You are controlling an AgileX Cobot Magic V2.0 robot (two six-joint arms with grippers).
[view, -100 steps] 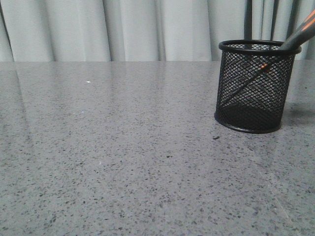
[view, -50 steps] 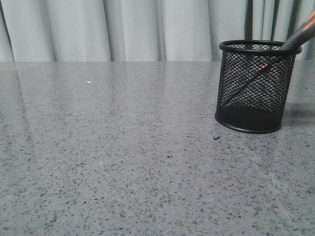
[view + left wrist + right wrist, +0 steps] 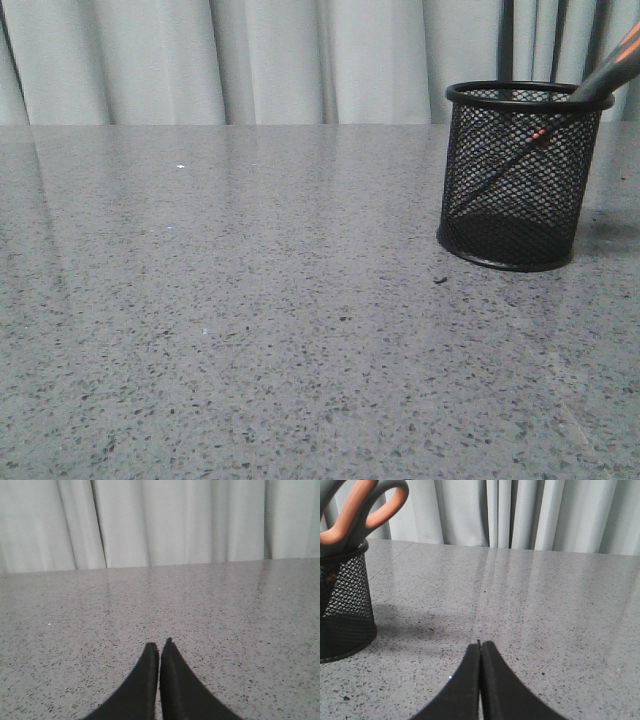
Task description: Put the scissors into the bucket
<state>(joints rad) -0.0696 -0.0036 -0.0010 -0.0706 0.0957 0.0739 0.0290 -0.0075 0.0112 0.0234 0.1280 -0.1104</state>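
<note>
The scissors (image 3: 600, 78) are standing tilted inside the bucket (image 3: 520, 180), blades down and showing through the mesh, handles leaning over the rim on the side toward the right arm. The bucket is sitting upright on the grey speckled tabletop (image 3: 260, 300), to the right in the front view, with pale curtains (image 3: 250, 60) hanging behind. In the right wrist view the orange-lined loops (image 3: 362, 507) are rising above the bucket (image 3: 342, 605). The right hand (image 3: 480, 647) is hanging near the bucket, apart from it, fingers pressed together and holding nothing. The left hand (image 3: 160, 645) is hanging over bare tabletop, fingers nearly touching, also holding nothing.
</note>
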